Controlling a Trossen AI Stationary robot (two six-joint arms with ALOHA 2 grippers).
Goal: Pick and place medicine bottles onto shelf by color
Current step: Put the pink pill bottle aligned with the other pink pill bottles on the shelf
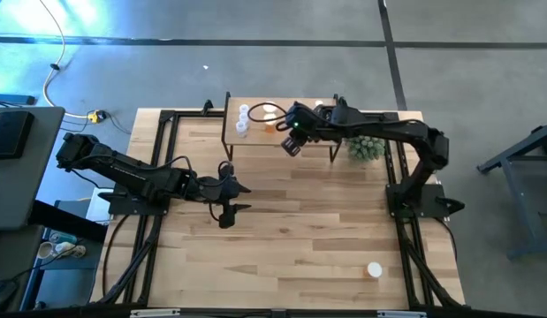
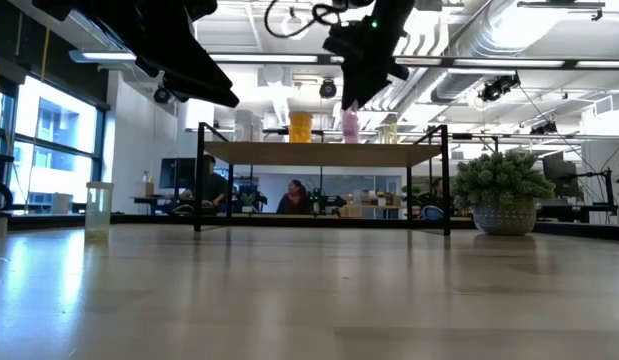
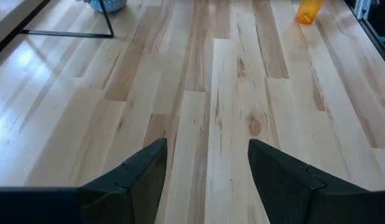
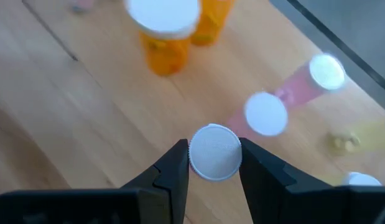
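The shelf [image 1: 255, 132] stands at the table's far side. On it stand clear bottles [image 1: 242, 119], orange bottles [image 4: 164, 43], pink bottles [image 4: 267, 115] and a pale yellow one [image 2: 389, 128]. My right gripper [image 4: 215, 155] hovers over the shelf, shut on a white-capped bottle [image 4: 215, 151]. In the low view a pink body [image 2: 349, 124] shows right below its fingers [image 2: 351, 95]. Another orange bottle [image 1: 374, 270] stands on the table near its right front corner. My left gripper [image 3: 208, 162] waits open above the bare table, left of centre [image 1: 231, 199]. My right gripper pinches the bottle's round white cap [image 4: 215, 151] between its two fingers, one on each side. The fingers come slanting down from above. The cap hides the bottle's body in the wrist view. The bottle hangs upright below the fingers; whether its base touches the shelf I cannot tell.
A green spiky plant in a pot [image 1: 366, 147] stands just right of the shelf, under my right arm. The shelf's thin black legs [image 2: 447, 180] stand on the table. Bare wood stretches across the table's middle and near side.
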